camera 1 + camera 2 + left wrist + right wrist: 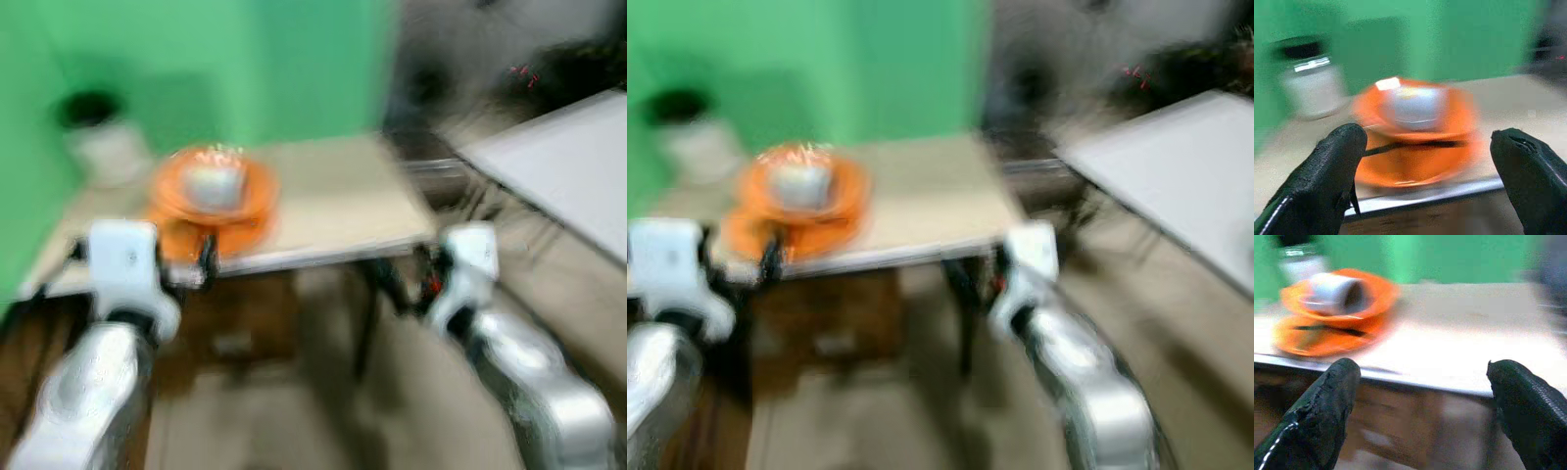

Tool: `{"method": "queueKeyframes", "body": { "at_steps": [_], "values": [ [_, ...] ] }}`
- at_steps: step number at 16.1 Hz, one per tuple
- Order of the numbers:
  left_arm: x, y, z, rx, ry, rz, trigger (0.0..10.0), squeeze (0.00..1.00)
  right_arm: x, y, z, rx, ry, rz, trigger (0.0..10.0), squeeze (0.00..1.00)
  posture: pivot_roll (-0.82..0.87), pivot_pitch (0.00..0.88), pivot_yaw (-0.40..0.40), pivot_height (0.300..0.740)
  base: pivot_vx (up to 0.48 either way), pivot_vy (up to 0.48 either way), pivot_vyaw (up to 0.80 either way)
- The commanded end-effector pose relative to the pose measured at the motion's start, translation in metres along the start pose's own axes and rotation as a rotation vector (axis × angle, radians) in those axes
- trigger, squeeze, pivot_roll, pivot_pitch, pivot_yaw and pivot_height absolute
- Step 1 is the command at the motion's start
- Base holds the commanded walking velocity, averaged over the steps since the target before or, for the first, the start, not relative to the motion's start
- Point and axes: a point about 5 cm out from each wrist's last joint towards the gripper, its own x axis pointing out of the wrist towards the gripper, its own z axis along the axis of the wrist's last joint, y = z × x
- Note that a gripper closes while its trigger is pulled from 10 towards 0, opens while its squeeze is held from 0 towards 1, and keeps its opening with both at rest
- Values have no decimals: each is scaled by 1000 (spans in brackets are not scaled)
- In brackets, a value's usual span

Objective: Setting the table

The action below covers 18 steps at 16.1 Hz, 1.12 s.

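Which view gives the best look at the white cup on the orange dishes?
The right wrist view: the cup lies on its side in the orange bowl, its dark opening visible. The left wrist view shows it blurred, seemingly from behind. Both eye views show a smeared white blob.

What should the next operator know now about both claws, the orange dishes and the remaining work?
Left claw: open, holding nothing, in front of the orange dishes near the table's front edge.
Right claw: open, holding nothing, at the table's front edge, to the right of the dishes.
Things: an orange bowl sits on an orange plate, with a white cup lying on its side in the bowl. A dark thin utensil seems to lie between bowl and plate. A white jar with a dark lid stands behind.
Done: nothing laid out yet; the dishes are stacked.
Left: pick up and lay out the stack. Views are blurred.
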Motion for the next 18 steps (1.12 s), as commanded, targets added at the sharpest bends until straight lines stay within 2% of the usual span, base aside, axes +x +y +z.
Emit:
{"method": "queueKeyframes", "body": {
  "at_steps": [1,2,7,10,13,15,17,18],
  "values": [
    [0,-5,4,7,-18,-24,10000,0,-4,-6,0,-11,-2,-25,10000,0,41,15,23,740,394,0,800],
    [1,-5,4,17,-20,-29,10000,0,-4,-7,-1,-9,-3,-28,10000,0,43,13,25,740,386,0,800],
    [3,-6,0,39,-13,-57,10000,0,-3,-14,-9,33,-6,-91,10000,0,20,0,33,740,390,0,0],
    [14,-11,-1,31,-22,-121,10000,0,1,-24,2,31,-39,-134,10000,0,-8,0,42,740,386,0,0],
    [19,-14,-5,29,-20,-153,10000,0,2,-29,2,27,-30,-128,10000,0,-20,0,31,740,353,0,0],
    [18,-22,-9,30,-14,-208,10000,0,0,-38,2,29,-25,-132,10000,0,-28,0,31,740,0,0,0],
    [20,-23,-11,36,-8,-223,10000,0,2,-42,4,31,-30,-132,10000,0,-33,0,35,740,0,0,0],
    [22,-26,-11,41,-7,-258,10000,0,3,-45,9,43,-49,-107,10000,1000,-44,0,43,740,0,0,0]
  ]
}}
